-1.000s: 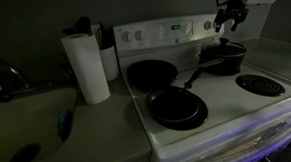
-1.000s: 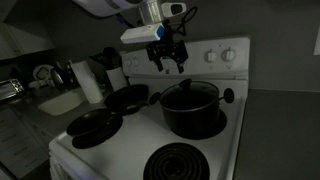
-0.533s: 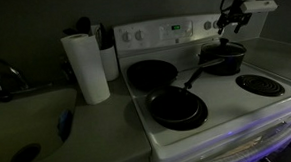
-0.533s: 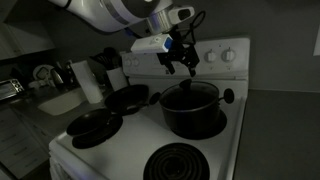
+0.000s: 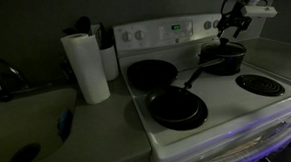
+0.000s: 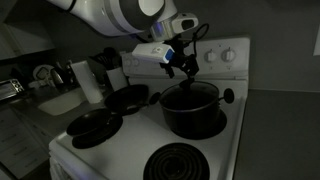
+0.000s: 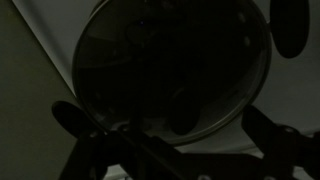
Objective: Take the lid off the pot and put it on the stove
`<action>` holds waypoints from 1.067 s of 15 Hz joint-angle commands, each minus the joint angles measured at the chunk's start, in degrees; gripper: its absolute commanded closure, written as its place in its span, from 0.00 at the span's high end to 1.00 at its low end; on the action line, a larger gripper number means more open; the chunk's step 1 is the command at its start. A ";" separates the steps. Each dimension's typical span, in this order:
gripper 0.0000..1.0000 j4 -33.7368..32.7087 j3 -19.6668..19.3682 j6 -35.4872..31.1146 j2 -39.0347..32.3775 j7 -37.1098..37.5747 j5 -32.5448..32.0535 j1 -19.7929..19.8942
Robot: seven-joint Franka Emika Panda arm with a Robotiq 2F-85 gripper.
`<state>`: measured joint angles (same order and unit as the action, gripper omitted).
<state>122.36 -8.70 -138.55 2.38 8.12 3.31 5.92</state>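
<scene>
In an exterior view: pot, lid on it, at a back corner of the stove; gripper above, apart, its detail lost in the gloom. In an exterior view: gripper over the lid, fingers spread, nothing held; pot near the back edge. Wrist view: lid fills the frame, cut off at top; fingers dark, parted; knob indistinct.

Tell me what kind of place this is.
Most likely a home kitchen. There is a white stove with coil burners, a sink set in the counter beside it, and a paper towel roll standing on that counter.
</scene>
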 commanded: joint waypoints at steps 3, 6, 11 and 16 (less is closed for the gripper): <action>1.00 -5.58 -0.07 11.06 -1.27 -1.77 2.80 0.95; 1.00 -9.92 -0.35 19.22 -3.32 -2.35 2.25 1.09; 1.00 -13.78 -0.52 20.42 -6.58 -6.24 2.00 1.41; 1.00 -16.16 -0.34 19.21 -9.86 -10.60 2.78 2.01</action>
<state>108.75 -9.40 -119.28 -4.66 0.84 4.95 6.71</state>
